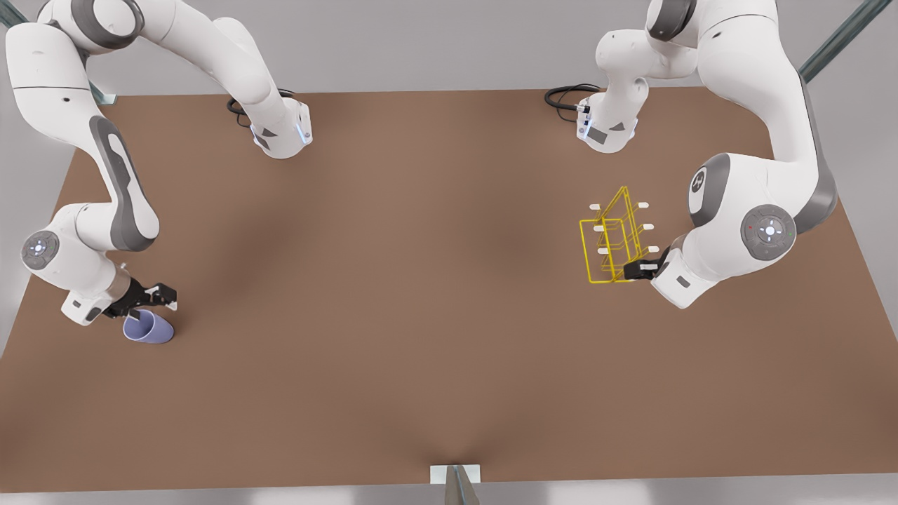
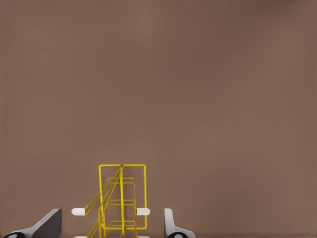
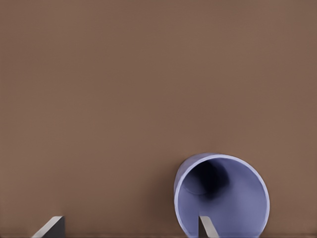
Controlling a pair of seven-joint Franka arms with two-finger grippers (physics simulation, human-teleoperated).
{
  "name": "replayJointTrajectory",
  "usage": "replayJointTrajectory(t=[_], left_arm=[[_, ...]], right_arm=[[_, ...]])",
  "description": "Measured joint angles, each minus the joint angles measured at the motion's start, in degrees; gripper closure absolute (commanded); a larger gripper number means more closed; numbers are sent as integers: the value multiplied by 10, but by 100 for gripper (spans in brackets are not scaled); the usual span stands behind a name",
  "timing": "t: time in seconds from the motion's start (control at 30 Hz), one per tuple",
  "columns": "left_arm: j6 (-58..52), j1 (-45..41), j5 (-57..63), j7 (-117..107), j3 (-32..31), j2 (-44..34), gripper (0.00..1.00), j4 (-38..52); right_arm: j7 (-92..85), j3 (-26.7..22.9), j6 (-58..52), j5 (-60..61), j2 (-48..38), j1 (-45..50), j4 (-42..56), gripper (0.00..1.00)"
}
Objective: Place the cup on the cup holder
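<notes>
a brown bench (image 1: 421,315) carries two white arms at work in a simulated scene. at the front view's left, the right hand (image 1: 158,300) hangs low over the cup (image 1: 149,327), a lavender-blue tumbler standing upright on the bench near that edge. the right wrist view looks straight into the cup's (image 3: 223,198) open mouth, with one fingertip (image 3: 207,228) inside the rim and the other (image 3: 49,228) well out to the side; the hand is released, its fingers spread wide, and whether the inner finger touches the cup wall cannot be told. across the bench, at the front view's right, the left hand (image 1: 635,270) sits at the near lower corner of the cup holder (image 1: 612,238), a yellow wire rack standing upright with white-tipped pegs sticking out sideways. in the left wrist view the cup holder (image 2: 121,201) stands between the two spread fingers (image 2: 173,225), so this hand too is released, straddling the frame rather than clenched on it. cup and cup holder lie well apart.
</notes>
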Motion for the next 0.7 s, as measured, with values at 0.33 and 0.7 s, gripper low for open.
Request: replayJointTrajectory(t=[0.33, 0.7], left_arm=[[0, -4, 0, 0, 0, 0, 0, 2], [0, -4, 0, 0, 0, 0, 0, 2]], right_arm=[[0, -3, 4, -37, 30, -6, 6, 0], [1, -12, 16, -57, 58, -9, 6, 0]])
